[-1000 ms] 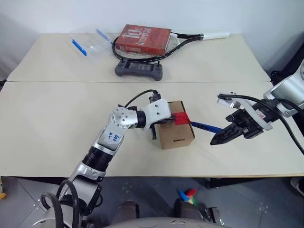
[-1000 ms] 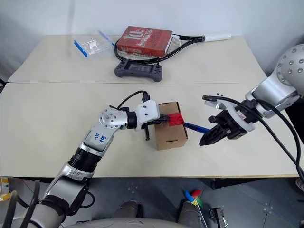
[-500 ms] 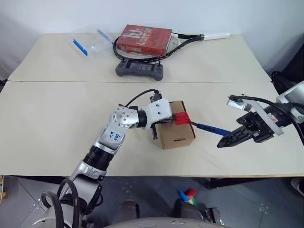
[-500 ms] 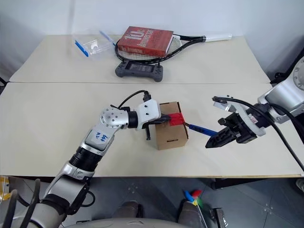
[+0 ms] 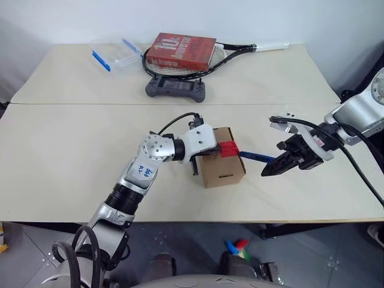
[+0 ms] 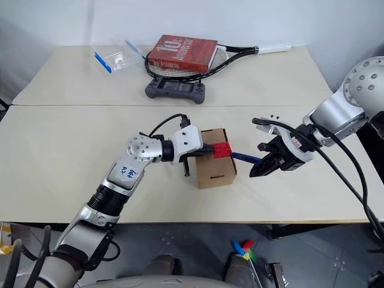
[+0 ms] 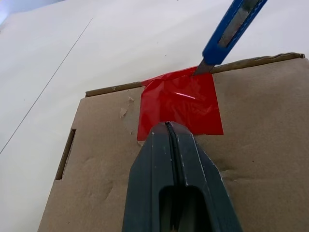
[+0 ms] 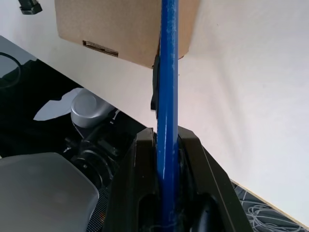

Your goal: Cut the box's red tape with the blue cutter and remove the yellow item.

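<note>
A small brown cardboard box sits near the front middle of a pale beige worktop. A bright red square of tape covers its top flap seam. The left pincer, fingers pressed together and empty, rests on the box top at the tape's near edge. The right pincer is clamped around a slim blue pen-shaped cutter, whose dark tip touches the tape's far edge at the box rim. The yellow item can be seen past the worktop's front edge, at the far left.
</note>
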{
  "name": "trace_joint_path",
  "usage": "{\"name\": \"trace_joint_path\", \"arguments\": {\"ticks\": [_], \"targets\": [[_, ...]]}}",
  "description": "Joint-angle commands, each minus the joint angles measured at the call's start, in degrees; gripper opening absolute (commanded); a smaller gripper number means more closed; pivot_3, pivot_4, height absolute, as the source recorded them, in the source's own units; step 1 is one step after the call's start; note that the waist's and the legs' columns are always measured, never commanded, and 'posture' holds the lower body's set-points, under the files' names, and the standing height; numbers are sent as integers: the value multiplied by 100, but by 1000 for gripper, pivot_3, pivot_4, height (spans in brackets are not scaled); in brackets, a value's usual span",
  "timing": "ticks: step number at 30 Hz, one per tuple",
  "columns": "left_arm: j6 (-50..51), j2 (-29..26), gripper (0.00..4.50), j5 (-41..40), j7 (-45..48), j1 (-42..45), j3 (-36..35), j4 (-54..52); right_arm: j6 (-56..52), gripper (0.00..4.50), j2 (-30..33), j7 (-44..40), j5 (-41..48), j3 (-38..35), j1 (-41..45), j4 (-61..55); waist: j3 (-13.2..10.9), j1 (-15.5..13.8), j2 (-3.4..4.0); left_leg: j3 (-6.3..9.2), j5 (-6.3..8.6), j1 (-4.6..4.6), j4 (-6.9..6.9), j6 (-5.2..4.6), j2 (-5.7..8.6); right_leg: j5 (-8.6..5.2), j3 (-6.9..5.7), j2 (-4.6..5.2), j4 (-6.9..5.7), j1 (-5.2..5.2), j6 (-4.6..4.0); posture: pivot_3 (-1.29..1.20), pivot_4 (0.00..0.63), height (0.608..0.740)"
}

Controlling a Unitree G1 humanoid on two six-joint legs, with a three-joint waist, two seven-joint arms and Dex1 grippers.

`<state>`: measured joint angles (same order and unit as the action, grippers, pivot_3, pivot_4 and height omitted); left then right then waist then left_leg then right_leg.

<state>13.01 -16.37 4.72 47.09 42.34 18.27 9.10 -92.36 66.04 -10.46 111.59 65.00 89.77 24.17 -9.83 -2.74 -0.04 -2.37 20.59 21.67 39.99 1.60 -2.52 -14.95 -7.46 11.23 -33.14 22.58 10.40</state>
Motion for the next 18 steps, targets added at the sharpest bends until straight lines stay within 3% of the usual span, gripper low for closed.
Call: {"name": "trace_joint_path", "arguments": {"ticks": [1,10,18], "targets": [[298,-19,0,230,135,-400,479,302,-14,159,49,-215,141,-89,64,-293,0,1,1,0,0,0,0,0,0,0,0,0,0,0,0,0,150,740],[315,-55,0,229,129,-421,450,300,-14,159,956,-1011,141,264,89,-1383,1,-11,2,-5,25,1,-1,-8,0,0,-5,0,12,1,0,0,150,740],[255,-29,0,217,147,-298,442,436,-14,159,1270,-842,141,-115,-126,-1452,2,-33,3,-8,27,1,8,-9,-3,1,-7,0,14,0,1,0,150,740]]}}
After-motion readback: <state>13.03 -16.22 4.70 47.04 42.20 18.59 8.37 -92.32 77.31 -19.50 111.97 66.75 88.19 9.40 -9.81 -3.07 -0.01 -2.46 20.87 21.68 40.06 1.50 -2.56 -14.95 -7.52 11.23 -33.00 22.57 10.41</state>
